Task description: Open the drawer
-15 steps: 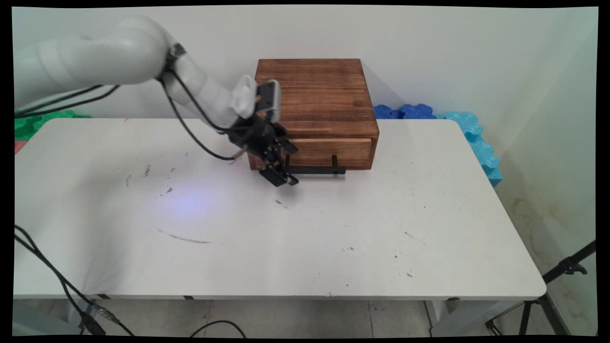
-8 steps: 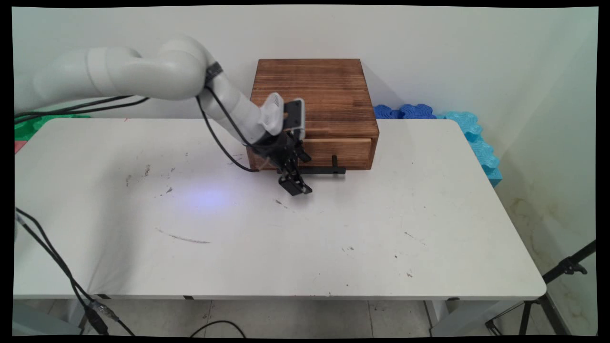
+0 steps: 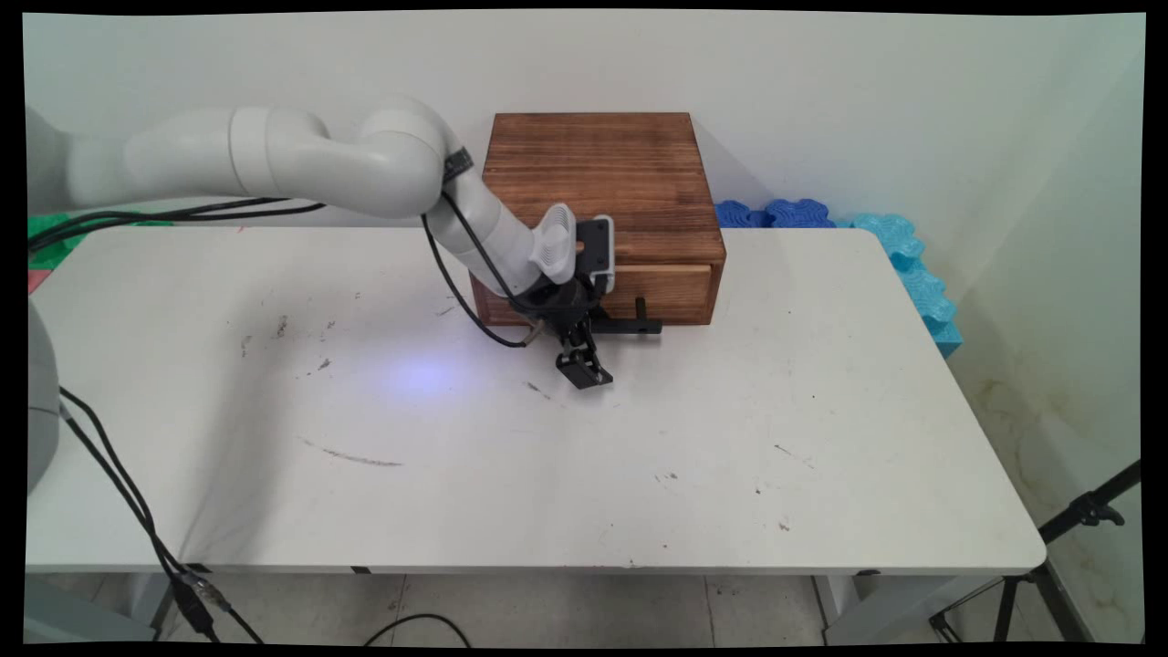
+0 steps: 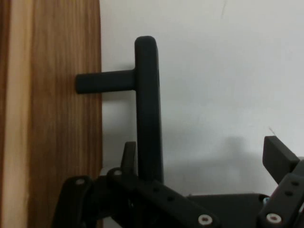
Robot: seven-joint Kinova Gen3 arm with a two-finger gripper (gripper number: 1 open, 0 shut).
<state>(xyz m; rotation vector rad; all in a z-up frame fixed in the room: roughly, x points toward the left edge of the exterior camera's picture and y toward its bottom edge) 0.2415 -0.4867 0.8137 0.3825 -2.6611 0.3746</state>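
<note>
Dark brown wooden box with a single front drawer (image 3: pixel 602 196): sits at the back middle of the white counter (image 3: pixel 639 456), against the wall, drawer face (image 3: pixel 671 290) toward you. Drawer face is lighter wood than the rest and looks flush with the box front, though you can't be sure from this angle. Black bar handle (image 3: pixel 630 325) stands off the drawer on short posts, running along the bottom of the drawer face.

Your black two-finger claw (image 3: pixel 584 372) hangs in front of the box's lower left part, hiding the left end of the handle, tips pointed down at the counter and close over it. In the main view you can't tell contact with the handle.

Hand view gives you more: the handle bar (image 4: pixel 148 109) runs up from the claw linkage, one post joining it to the wood (image 4: pixel 61 118) on the left. One finger (image 4: pixel 128 156) shows thin next to the bar on the wood side, the other finger (image 4: pixel 279 156) is well apart on the far side of the picture. So the claw is spread wide, with the bar in the gap, close by the one finger, and nothing gripped. Whether that finger touches the bar, can't tell.

Other stuff: blue foam pieces (image 3: pixel 839 219) behind the counter's far right corner, green foam (image 3: pixel 64 233) at the far left, black cables (image 3: pixel 128 511) hanging at the left edge, a black tripod leg (image 3: pixel 1086 516) at lower right. Counter has dark scuffs.
</note>
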